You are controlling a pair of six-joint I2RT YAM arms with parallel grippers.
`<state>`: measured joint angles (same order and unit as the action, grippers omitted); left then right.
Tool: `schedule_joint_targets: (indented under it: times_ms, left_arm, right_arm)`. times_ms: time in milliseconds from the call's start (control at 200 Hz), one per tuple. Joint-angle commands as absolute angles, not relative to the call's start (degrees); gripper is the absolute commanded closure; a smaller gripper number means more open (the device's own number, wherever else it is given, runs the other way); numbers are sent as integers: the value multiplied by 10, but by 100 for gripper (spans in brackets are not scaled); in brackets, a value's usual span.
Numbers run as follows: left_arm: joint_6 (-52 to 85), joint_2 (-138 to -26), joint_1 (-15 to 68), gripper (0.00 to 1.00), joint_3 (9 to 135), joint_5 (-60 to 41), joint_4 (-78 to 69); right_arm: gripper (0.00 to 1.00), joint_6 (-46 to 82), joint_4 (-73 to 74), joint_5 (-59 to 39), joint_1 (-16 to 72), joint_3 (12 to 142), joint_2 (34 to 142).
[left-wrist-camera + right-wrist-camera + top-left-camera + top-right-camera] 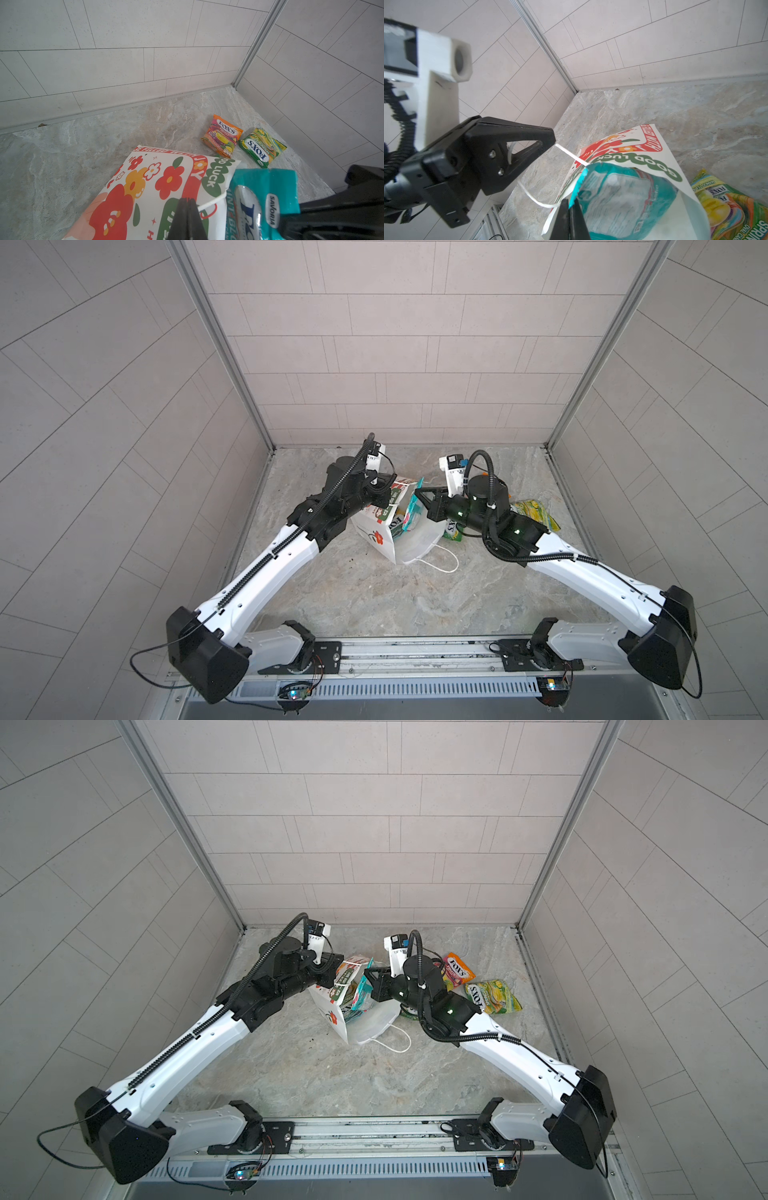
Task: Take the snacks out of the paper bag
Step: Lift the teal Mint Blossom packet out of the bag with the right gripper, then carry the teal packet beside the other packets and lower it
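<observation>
Teal snack pouch (623, 197) between jaws of right gripper (571, 205)

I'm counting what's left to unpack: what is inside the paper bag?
A teal pouch stands in the paper bag's mouth, gripped by the right gripper; a green-yellow pouch shows beside it. The bag walls hide anything deeper.

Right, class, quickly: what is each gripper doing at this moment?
Left gripper: closed on the white cord handle of the paper bag.
Right gripper: closed on the edge of the teal pouch at the bag's mouth.
</observation>
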<state>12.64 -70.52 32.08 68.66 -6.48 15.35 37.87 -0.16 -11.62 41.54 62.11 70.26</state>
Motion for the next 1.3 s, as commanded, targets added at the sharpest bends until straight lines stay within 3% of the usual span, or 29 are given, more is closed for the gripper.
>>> schedule_joint_targets:
  times_ms: [0, 741, 1296]
  left_arm:
    - [129, -706, 324, 100, 697, -55, 159]
    - [128, -706, 324, 100, 698, -56, 160]
    - [129, -708, 323, 100, 698, -60, 161]
  right_arm:
    - [100, 367, -3, -127, 411, 647, 674]
    - [100, 335, -108, -114, 355, 689, 555]
    - [100, 329, -264, -148, 175, 598, 432]
